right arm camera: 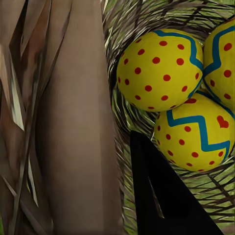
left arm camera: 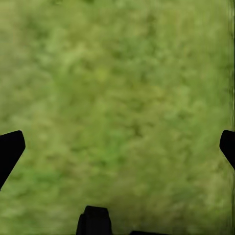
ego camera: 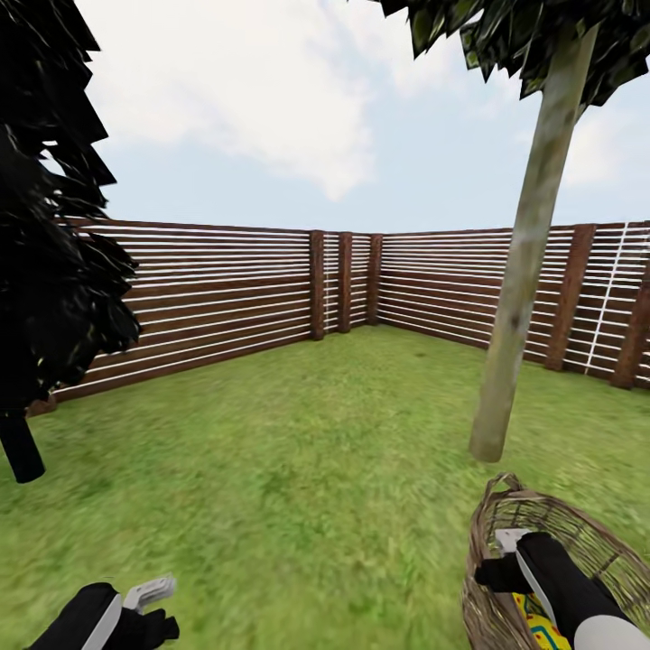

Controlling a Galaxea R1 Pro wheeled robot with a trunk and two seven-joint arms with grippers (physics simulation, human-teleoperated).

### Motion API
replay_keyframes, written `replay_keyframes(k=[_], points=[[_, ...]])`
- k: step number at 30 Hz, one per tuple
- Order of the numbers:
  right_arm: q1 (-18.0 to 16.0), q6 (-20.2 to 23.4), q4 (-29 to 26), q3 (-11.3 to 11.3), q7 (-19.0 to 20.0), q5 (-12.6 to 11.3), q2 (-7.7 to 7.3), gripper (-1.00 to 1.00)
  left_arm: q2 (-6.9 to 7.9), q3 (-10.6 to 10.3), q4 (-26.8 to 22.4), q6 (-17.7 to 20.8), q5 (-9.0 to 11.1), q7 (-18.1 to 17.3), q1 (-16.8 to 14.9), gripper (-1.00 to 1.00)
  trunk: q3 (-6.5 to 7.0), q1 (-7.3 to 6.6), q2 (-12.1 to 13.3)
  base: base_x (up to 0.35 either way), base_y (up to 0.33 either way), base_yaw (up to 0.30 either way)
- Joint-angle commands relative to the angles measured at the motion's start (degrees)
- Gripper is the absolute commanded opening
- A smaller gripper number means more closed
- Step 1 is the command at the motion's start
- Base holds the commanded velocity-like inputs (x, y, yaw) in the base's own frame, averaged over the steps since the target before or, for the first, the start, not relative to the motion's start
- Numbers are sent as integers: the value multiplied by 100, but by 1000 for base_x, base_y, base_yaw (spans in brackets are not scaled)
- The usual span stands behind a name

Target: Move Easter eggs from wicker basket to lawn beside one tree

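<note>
The wicker basket (ego camera: 591,542) is held over the lawn (ego camera: 298,451) at the lower right, just in front of the pale-trunked tree (ego camera: 528,262). My right gripper (ego camera: 511,545) grips it by its left rim. In the right wrist view, three yellow Easter eggs lie close together inside: one with red dots (right arm camera: 159,68), one with a blue zigzag (right arm camera: 198,129) and one at the edge (right arm camera: 223,54). One black finger (right arm camera: 161,196) points beside the zigzag egg, and the basket's wall (right arm camera: 73,122) hides the other. My left gripper (ego camera: 149,598) hovers open over bare grass (left arm camera: 117,98).
A black columnar tree (ego camera: 45,253) stands at the left. A dark brown slat fence (ego camera: 226,289) closes the garden at the back and right. Open grass spreads between the two trees.
</note>
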Motion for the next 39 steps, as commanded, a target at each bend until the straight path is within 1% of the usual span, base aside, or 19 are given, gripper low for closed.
replay_keyframes(k=[1, 4, 12, 26, 29, 39], points=[[-3, 20, -3, -23, 23, 55, 9, -100, -3, 21, -6, 31, -4, -22, -1, 100, -4, 3, -3, 339, 0, -278], [-4, 20, -3, -23, 25, 57, 7, -100, -54, 14, -5, 31, -11, -22, -1, 100, 6, 3, -3, 339, 0, -280], [-5, 20, -1, -23, 19, 58, -3, -100, -62, 18, -5, 31, -7, -22, -2, 100, 25, 3, -3, 340, 0, -263], [-2, 20, -3, -23, 16, 60, 13, -100, -81, 12, 25, 26, -16, -13, -2, 100, 25, 3, -3, 339, 0, -8], [-5, 20, 0, -23, 9, 60, 20, -100, -143, 12, 30, 23, -22, -13, -2, 100, 25, 3, -3, 340, 0, 0], [-1, 20, 0, -23, 8, 60, 25, -100, -169, 12, 30, 23, -22, -13, 0, 100, 25, 3, -3, 339, -1, 0]])
